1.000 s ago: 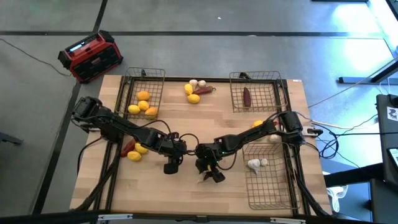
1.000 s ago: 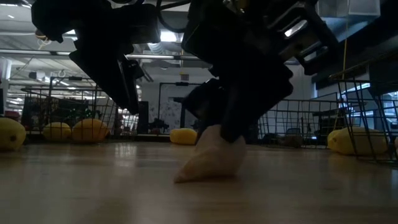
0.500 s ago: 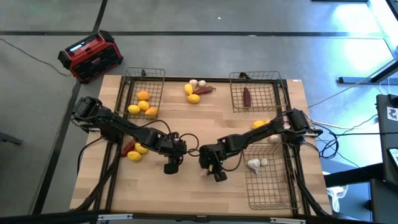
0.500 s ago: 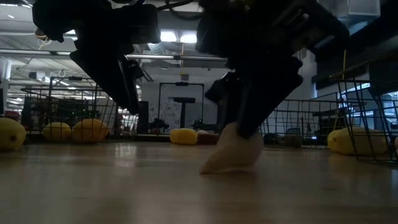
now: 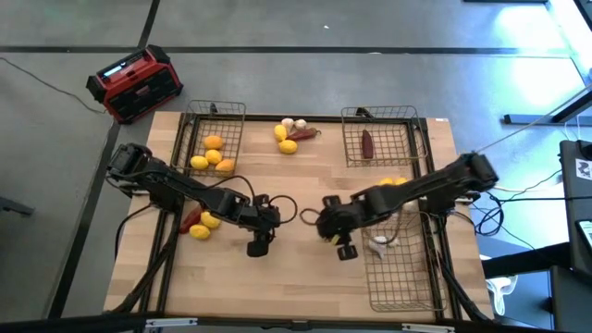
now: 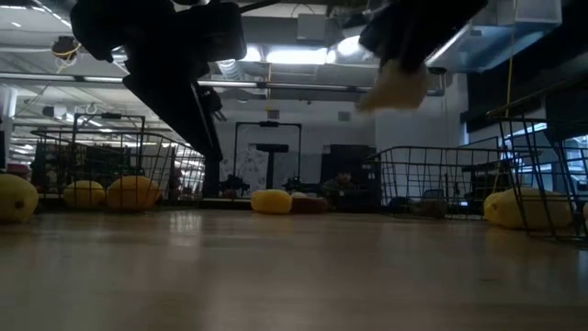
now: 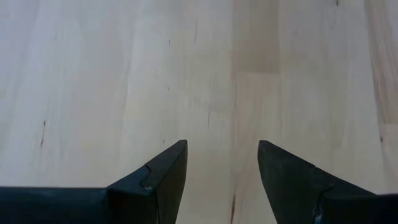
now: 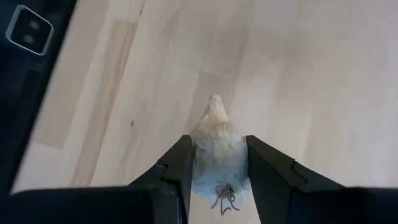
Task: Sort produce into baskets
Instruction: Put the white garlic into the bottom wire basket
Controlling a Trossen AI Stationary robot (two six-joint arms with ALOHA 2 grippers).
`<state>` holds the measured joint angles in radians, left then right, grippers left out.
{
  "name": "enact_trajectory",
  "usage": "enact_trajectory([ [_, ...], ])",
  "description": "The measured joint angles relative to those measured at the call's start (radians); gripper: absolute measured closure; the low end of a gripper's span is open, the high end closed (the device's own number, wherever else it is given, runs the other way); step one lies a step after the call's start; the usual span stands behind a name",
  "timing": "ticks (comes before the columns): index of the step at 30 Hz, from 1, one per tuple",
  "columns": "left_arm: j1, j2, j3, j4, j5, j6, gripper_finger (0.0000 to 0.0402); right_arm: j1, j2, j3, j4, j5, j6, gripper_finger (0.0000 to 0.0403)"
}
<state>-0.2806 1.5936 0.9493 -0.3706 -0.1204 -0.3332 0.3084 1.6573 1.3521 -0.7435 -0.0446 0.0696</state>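
- The counter [image 5: 277, 277] is pale wood in glued planks with fine dark grain marks; it stands on a grey floor [image 5: 370, 83] crossed by dark seams.
- A red-and-black box [image 5: 135, 84] sits on the floor off the far left corner; its small lit panel cannot be read.
- The low view looks into a large hall with bright ceiling lights [image 6: 294, 55] and a dark frame [image 6: 267, 156] at the back.
- No brand or writing can be read.
- Three dark wire baskets: the far left basket [image 5: 215, 113] holds orange and yellow fruits [image 5: 213, 155]; the far right basket [image 5: 407, 139] holds one dark red piece [image 5: 367, 142]; the near right basket [image 5: 407, 277] holds white bulbs [image 5: 384, 243].
- Between the far baskets lie yellow fruits, white bulbs and a dark red piece in a cluster [image 5: 292, 134]; more yellow fruit and a red piece [image 5: 198, 224] lie at the left edge.
- The right hand [image 8: 217, 186] pinches a garlic bulb [image 8: 216, 146], white, papery, with a pointed tip, lifted above the counter's middle just left of the near right basket.
- The left hand [image 7: 221, 171] hangs over bare wood at the middle, fingers spread, holding nothing.
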Motion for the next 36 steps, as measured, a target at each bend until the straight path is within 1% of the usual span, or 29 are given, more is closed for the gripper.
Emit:
enact_trajectory([
  [10,0.000,0.000,0.000,0.014,0.000,0.000,0.0210,0.000,-0.219,0.000,-0.209,0.072,0.175,0.0284],
  [15,0.000,0.000,0.000,0.016,0.000,0.006,0.0210,0.046,-0.295,0.000,-0.292,0.142,0.260,0.0284],
  [21,0.000,0.000,0.000,0.019,0.000,0.007,0.0210,0.159,-0.358,-0.013,-0.392,0.272,0.403,0.0284],
  [26,0.004,0.000,0.000,0.021,-0.018,0.007,0.0210,0.270,-0.412,-0.092,-0.435,0.349,0.552,0.0284],
  [32,0.027,0.000,0.000,0.022,-0.020,-0.002,0.0210,0.408,-0.458,-0.223,-0.458,0.373,0.808,0.0284],
  [36,0.039,0.000,0.000,0.022,-0.020,0.002,0.0210,0.501,-0.465,-0.311,-0.455,0.373,0.979,0.0284],
])
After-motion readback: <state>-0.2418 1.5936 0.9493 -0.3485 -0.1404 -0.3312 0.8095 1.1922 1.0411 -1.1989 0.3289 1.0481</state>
